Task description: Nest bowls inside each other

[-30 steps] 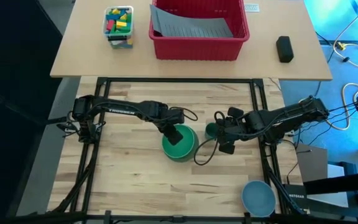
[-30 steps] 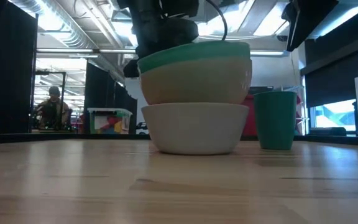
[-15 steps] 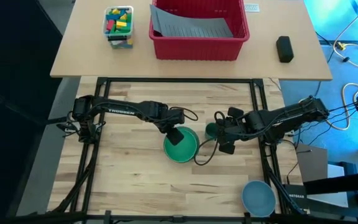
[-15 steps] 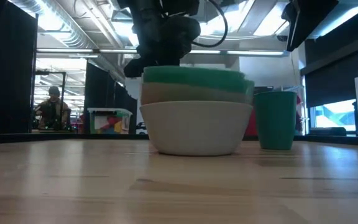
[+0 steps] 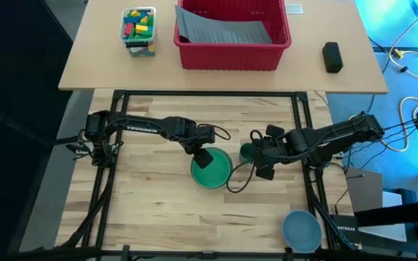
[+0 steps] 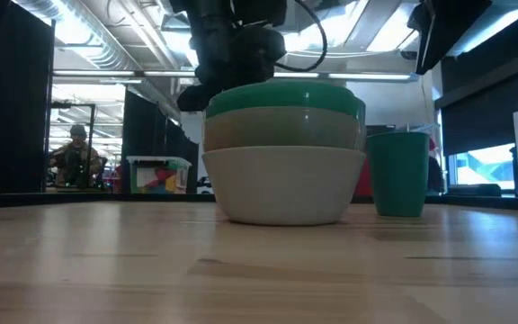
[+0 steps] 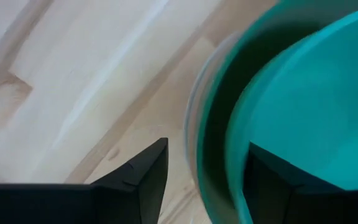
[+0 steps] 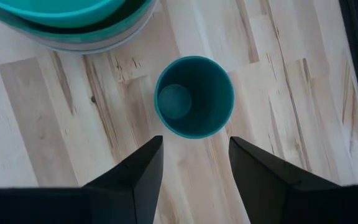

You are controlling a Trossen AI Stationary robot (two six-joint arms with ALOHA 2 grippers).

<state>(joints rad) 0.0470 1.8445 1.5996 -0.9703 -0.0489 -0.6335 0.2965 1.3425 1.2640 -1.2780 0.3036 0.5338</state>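
Observation:
Three bowls stand nested at the table's middle: a white bowl (image 6: 284,184) at the bottom, a pale bowl (image 6: 284,128) inside it, and a teal bowl (image 5: 210,168) on top. My left gripper (image 7: 207,180) hovers open just above the stack. Its fingers stand on either side of the teal bowl's rim (image 7: 229,143) and touch nothing. A light blue bowl (image 5: 301,230) sits alone at the near right. My right gripper (image 8: 191,162) hangs open above a small dark green cup (image 8: 193,96), which stands upright right of the stack.
On the far table stand a red bin (image 5: 232,32), a clear box of coloured blocks (image 5: 138,29) and a small black object (image 5: 332,56). Black frame rails (image 5: 300,123) border the work table. A person shows far back in the room (image 6: 77,157).
My left gripper has let go of the teal and pale bowls and has risen a little. The two bowls have dropped into the white bowl. They stood high above its rim, then sat tilted, and now sit level.

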